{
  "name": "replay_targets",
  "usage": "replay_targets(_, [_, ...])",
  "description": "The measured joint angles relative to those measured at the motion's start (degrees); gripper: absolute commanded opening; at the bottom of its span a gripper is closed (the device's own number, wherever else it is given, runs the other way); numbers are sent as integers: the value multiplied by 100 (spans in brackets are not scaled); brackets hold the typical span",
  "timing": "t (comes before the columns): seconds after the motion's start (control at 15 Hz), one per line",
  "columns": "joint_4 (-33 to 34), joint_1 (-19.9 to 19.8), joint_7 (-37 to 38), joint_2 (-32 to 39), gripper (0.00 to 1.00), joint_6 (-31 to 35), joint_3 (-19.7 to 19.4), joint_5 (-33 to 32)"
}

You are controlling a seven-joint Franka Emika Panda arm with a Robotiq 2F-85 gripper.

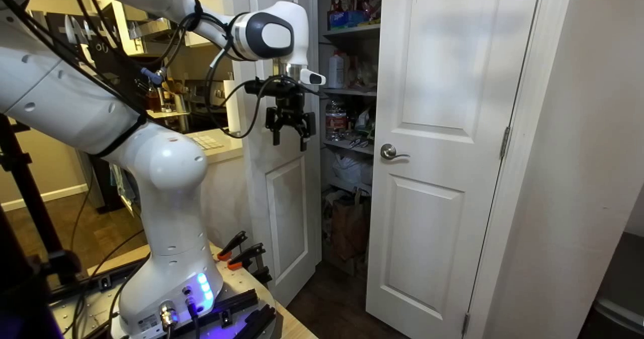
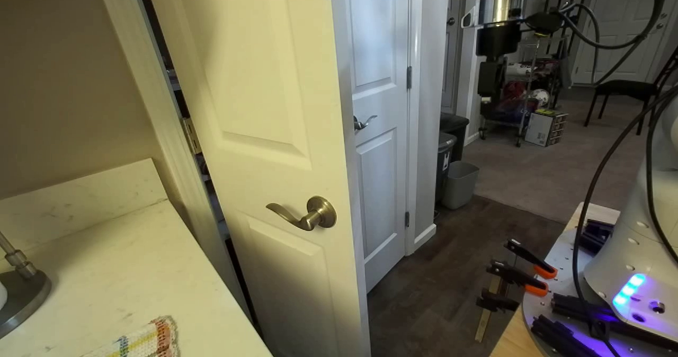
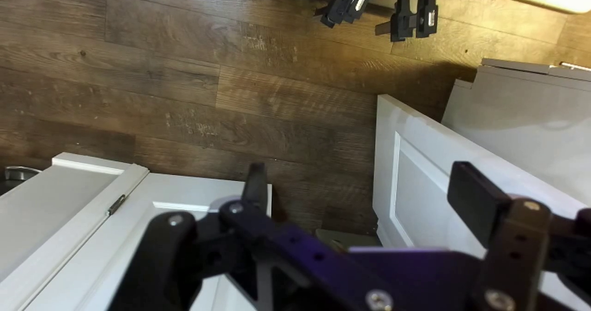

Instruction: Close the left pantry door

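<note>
The left pantry door is a tall white panelled leaf standing open; its inner face shows in an exterior view (image 1: 287, 188). Its other face, with a silver lever handle (image 2: 312, 214) near the right edge, shows in an exterior view (image 2: 265, 118). The door (image 3: 415, 182) also stands at the right in the wrist view. My gripper (image 1: 290, 142) is open and empty, pointing down in front of the inner face. It hangs apart from the door in an exterior view (image 2: 490, 100). In the wrist view, the open fingers (image 3: 362, 175) frame floor between the two leaves.
The twin white leaf (image 1: 443, 153), with its lever near its left edge, is closed. Stocked pantry shelves (image 1: 349, 91) show between the leaves. Black and orange clamps (image 1: 246, 253) stick out from the robot's table. A counter (image 2: 106, 261) stands beside the left door.
</note>
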Motion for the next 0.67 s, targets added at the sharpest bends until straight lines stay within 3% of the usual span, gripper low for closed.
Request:
replay_targets(0.4, [74,174,0,0,100,0,170,0])
replay_targets(0.67, [-440,709,47,223,100,728,575,415])
